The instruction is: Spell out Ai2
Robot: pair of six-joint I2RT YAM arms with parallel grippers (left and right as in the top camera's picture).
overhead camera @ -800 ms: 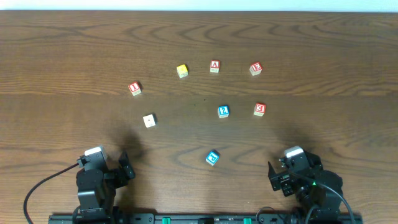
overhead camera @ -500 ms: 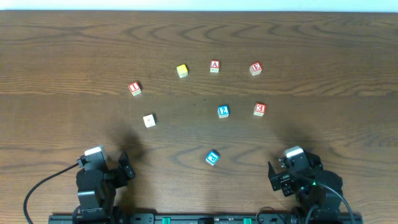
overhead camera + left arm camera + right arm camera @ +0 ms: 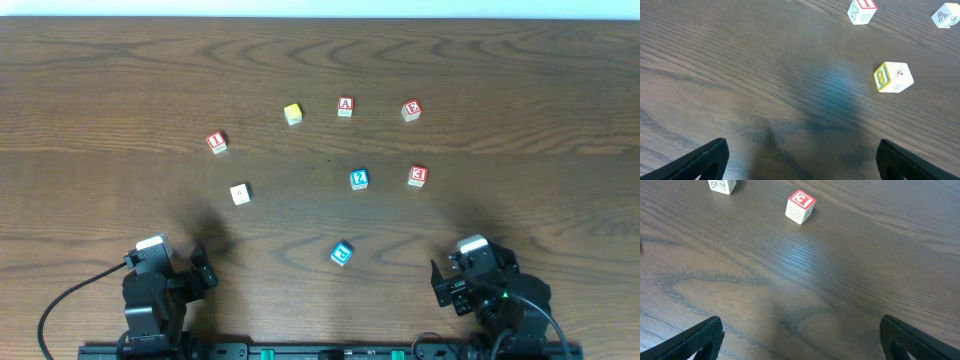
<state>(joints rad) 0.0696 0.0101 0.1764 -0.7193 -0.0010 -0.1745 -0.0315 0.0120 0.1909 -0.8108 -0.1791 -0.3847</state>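
Evidently, across the wooden table (image 3: 100, 80), the left gripper (image 3: 801, 150) and the right gripper (image 3: 801, 325) both stood wide open and empty, well apart from the red A block (image 3: 345, 106). It lay ahead of them, seemingly nearer the right one; the blue 2 block (image 3: 359, 179) sat on its near side.

Overhead view: eight blocks occupy the centre of the table (image 3: 90, 80).

- Upper arc: red 1 block (image 3: 216, 142), yellow block (image 3: 292, 114), A block (image 3: 345, 107), red block (image 3: 411, 110).
- Middle row: white block (image 3: 240, 194), blue 2 block (image 3: 359, 179), red 3 block (image 3: 417, 176).
- Lower centre: lone blue block (image 3: 342, 254).

All blocks stand well apart, with passable gaps between them. The left third, right third and top band of the frame are clear of blocks.
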